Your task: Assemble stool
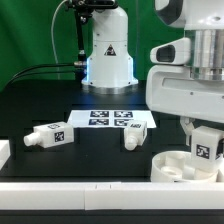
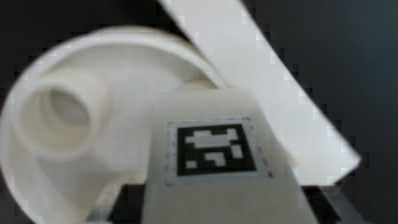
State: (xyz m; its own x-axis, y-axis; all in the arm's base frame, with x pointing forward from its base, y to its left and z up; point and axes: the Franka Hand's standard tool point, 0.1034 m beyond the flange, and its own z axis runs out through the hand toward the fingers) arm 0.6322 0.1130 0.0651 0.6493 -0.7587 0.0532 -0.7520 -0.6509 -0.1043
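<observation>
The stool's round white seat (image 1: 178,168) lay flat near the front edge of the black desk (image 1: 60,100), at the exterior view's right. One of its sockets (image 2: 61,110) showed open in the wrist view. Directly above the seat, the claw (image 1: 203,134) pinched a stubby white leg (image 1: 204,150) upright, with the leg's black-and-white tag (image 2: 215,150) facing the wrist camera. Dark fingers (image 2: 128,205) pressed on both of the leg's sides. Whether the leg's lower end touched the seat could not be told.

A white bar (image 2: 231,50) ran aslant close past the seat's rim in the wrist view.

A second leg (image 1: 131,137) lay near mid-desk, apart from the seat. A third leg (image 1: 48,135) lay on its side toward the exterior view's left, well apart from the others. Bare black desk stretched between and in front of the two loose legs.

Just behind the second leg, the marker board (image 1: 110,119) lay flat. The arm's base (image 1: 108,55) rose beyond it against a green backdrop. A white block (image 1: 3,152) sat at the exterior view's left edge.
</observation>
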